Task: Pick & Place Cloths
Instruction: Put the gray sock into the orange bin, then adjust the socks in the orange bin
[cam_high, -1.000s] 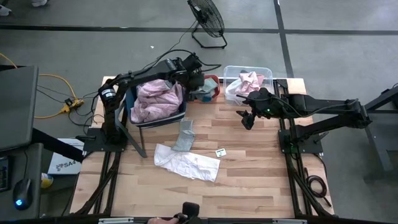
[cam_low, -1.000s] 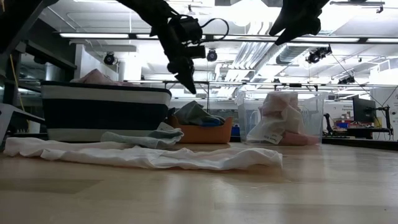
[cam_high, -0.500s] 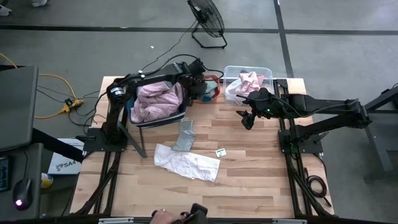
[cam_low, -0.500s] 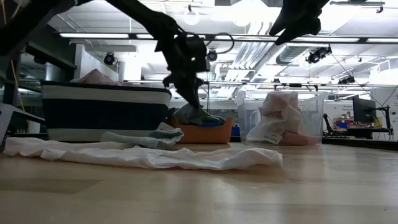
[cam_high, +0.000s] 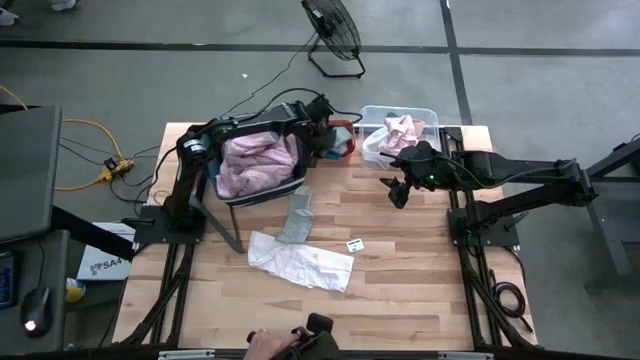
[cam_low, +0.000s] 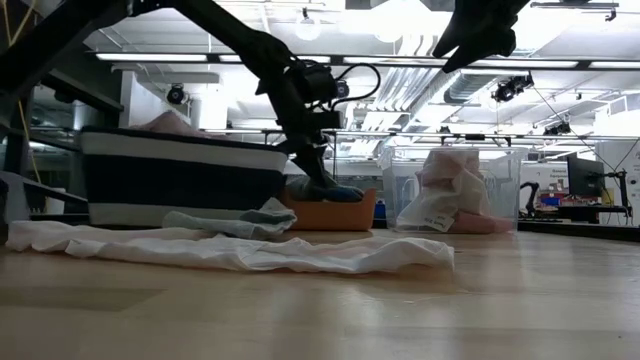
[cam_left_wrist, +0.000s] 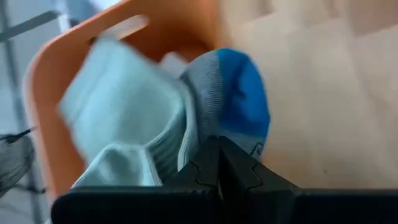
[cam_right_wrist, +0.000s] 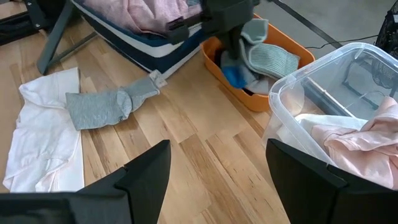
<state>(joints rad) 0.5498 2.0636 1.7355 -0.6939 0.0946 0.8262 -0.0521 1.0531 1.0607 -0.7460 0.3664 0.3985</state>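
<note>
Looking down, we see the grey-green cloth (cam_high: 296, 218) at frame centre, long axis running top to bottom. Since a second ago, our left gripper (cam_high: 327, 143), fingers closed, has dipped into the orange bin (cam_high: 347, 138) onto the cloths there; the right gripper (cam_high: 396, 190) hangs open, centre-right.

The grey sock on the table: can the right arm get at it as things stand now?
Probably yes. The right pincer hangs open above bare wood, and the grey sock lies flat in the open between the striped basket and the white cloth, with nothing across the way.
</note>
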